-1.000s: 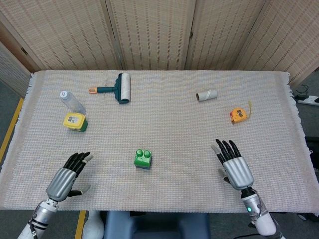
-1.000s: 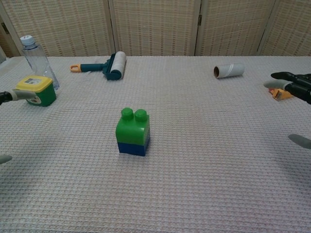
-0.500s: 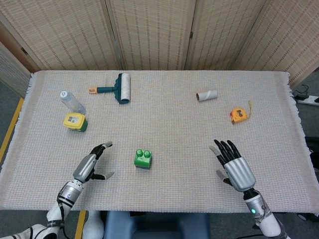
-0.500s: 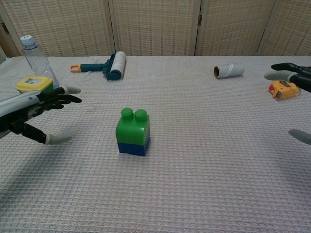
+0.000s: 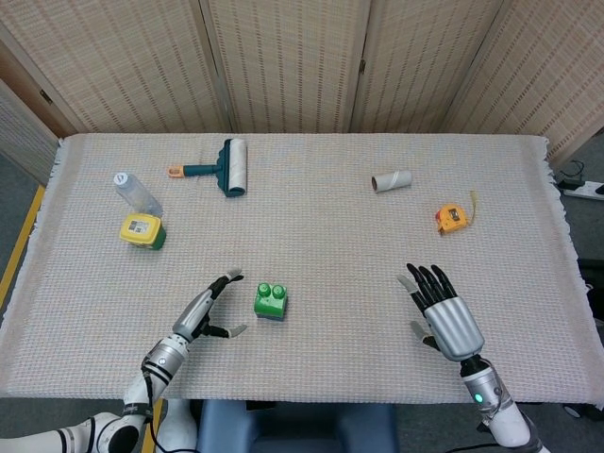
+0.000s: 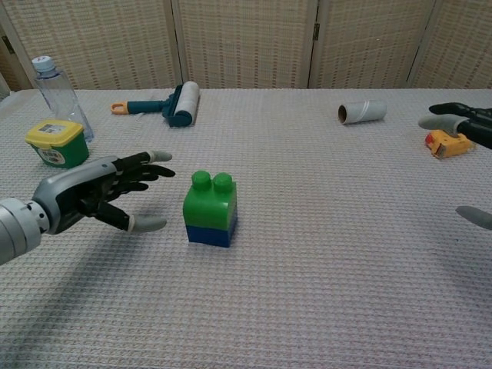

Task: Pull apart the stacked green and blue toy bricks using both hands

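A green brick (image 5: 271,296) (image 6: 210,201) sits stacked on a blue brick (image 6: 209,235) near the table's front middle, upright and untouched. My left hand (image 5: 206,312) (image 6: 96,195) hovers just left of the stack, fingers spread, a small gap away from it. My right hand (image 5: 444,312) is far to the right of the bricks, palm down with fingers spread and holding nothing. In the chest view only its fingertips (image 6: 460,116) show at the right edge.
A yellow-lidded green box (image 5: 142,230) and a clear bottle (image 5: 136,192) stand at the left. A lint roller (image 5: 226,167) lies at the back, a paper tube (image 5: 391,179) and a yellow tape measure (image 5: 451,219) at the right.
My left hand has moved right from the table's left side to just beside the brick stack. The right hand has barely shifted. The bricks have not moved.
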Motion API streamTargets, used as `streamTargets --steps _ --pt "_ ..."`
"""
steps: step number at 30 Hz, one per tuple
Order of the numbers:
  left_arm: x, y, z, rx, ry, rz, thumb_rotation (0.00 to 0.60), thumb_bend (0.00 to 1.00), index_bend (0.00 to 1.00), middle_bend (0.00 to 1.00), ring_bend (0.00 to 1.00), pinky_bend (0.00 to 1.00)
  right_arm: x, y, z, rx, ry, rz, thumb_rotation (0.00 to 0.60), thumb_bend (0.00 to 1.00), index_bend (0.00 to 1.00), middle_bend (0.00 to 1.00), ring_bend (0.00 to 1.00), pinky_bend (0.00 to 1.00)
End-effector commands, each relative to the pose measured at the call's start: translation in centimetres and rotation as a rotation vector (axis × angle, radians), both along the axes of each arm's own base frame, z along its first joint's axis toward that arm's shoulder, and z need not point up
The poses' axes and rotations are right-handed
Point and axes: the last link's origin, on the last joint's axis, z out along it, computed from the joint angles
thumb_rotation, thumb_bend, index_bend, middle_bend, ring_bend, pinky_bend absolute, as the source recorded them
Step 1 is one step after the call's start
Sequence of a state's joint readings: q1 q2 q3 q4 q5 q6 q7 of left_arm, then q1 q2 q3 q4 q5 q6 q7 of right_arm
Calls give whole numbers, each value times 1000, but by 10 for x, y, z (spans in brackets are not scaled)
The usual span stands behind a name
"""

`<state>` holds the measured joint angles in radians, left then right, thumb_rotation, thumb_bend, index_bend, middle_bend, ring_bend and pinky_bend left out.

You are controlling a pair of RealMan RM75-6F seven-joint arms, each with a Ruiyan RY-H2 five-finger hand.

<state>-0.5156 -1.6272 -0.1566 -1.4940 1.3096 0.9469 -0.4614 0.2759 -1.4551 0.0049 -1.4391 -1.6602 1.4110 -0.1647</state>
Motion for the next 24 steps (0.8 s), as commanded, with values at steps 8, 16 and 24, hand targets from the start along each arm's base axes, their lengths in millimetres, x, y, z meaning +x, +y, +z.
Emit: streamTargets --steps 8,16,24 --pt "6 6 -21 52 8 -66 600 271 54 151 0 0 1 2 3 10 -12 4 600 370 0 0 0 0" --pt "5 12 -29 37 7 -67 600 270 56 181 0 0 1 2 4 8 -16 5 600 370 0 0 0 0" --pt "6 16 -35 34 4 -65 600 270 86 259 0 0 1 2 3 11 -13 4 600 369 0 0 0 0"
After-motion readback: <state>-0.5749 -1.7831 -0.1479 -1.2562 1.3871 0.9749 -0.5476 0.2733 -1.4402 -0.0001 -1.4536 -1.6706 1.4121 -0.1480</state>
